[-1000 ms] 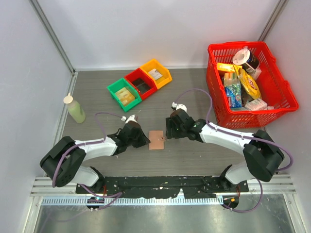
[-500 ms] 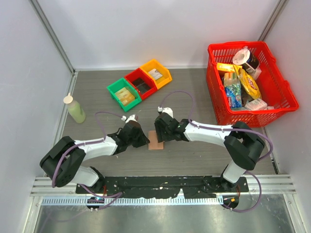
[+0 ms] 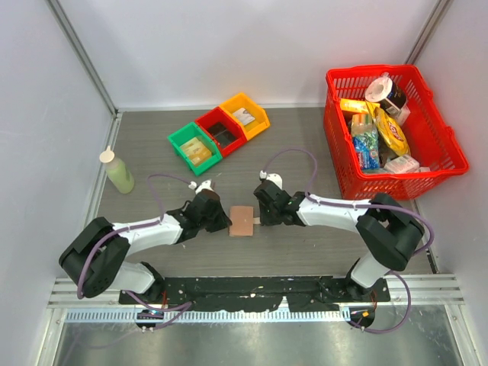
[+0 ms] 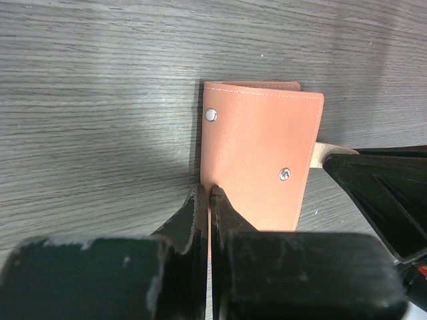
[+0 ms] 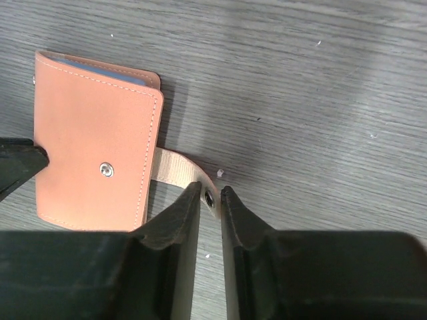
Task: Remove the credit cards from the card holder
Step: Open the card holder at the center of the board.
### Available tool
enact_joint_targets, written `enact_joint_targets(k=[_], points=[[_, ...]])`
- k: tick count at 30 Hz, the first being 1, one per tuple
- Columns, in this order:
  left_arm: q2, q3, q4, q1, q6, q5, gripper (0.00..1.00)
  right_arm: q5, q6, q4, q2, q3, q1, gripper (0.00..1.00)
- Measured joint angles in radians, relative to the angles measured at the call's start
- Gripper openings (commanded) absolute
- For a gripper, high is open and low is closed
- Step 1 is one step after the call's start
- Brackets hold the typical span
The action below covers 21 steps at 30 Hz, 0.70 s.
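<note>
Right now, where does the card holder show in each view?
Top external: card holder just below picture centre.
Left wrist: card holder right of centre, cover up.
Right wrist: card holder in the left half.
Shared landmark: its pale snap tab, sticking out of the holder's right edge in both wrist views; visible from above too.

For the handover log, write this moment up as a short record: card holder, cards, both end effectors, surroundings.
card holder: folded shut, flat on the table between the two arms
snap tab: unfastened, sticking out toward the right arm
credit cards: none visible outside the holder
left end effector: shut, tips at the holder's edge on its own side
right end effector: closing on the end of the snap tab
surroundings: red basket of groceries far right, bottle far left
</note>
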Motion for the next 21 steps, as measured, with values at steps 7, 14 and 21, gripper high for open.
enact_joint_targets(k=[7,14,21], points=[[0.000,0.023,-0.037,0.000,0.030,-0.005,0.04,-0.057,0.039,0.122,-0.019,-0.084,-0.024,0.01],[-0.009,0.082,-0.121,-0.032,0.099,-0.067,0.74,-0.182,0.100,0.297,-0.071,-0.207,-0.093,0.01],[-0.031,0.198,-0.253,-0.164,0.165,-0.210,1.00,-0.309,0.153,0.418,-0.087,-0.280,-0.151,0.01]])
